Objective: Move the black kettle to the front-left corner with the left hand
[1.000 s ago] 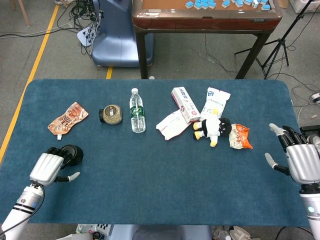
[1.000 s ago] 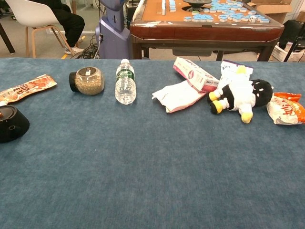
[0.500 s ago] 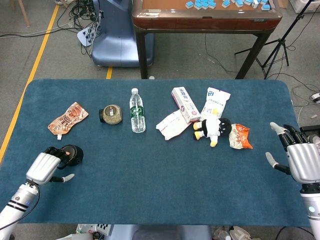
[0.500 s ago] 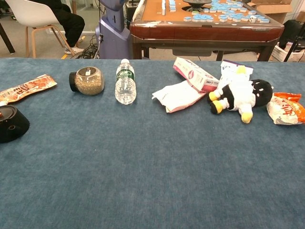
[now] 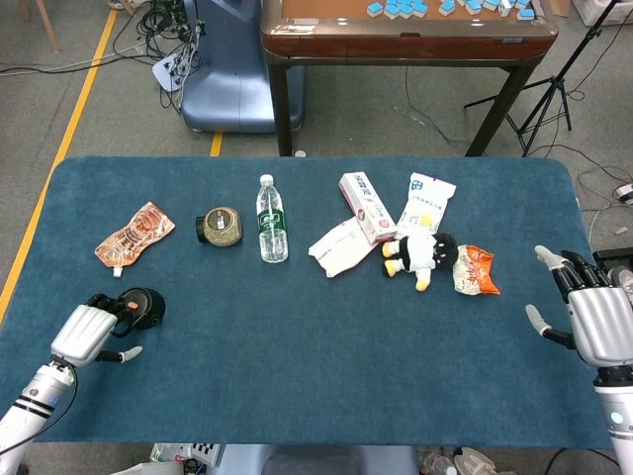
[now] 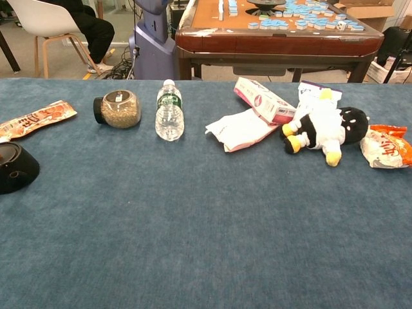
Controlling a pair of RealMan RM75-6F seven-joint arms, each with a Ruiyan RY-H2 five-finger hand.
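The black kettle [image 5: 143,308] stands on the blue table toward its left side, about midway between front and back; the chest view shows the kettle [image 6: 15,168] at the left edge with no fingers on it. My left hand [image 5: 87,333] lies just left of and nearer than the kettle. Its fingers are spread and reach toward the kettle's left side, and I cannot tell whether they touch it. My right hand [image 5: 596,319] hovers open at the table's right edge, holding nothing. The chest view shows neither hand.
Behind the kettle lies an orange pouch [image 5: 134,236]. Further right are a round jar [image 5: 220,227], a water bottle [image 5: 271,221], white packets [image 5: 343,245], a pink box [image 5: 366,206], a plush toy [image 5: 419,254] and an orange snack bag [image 5: 475,269].
My left hand has come down and shifted slightly beside the kettle. The kettle has barely shifted. The right hand is still.
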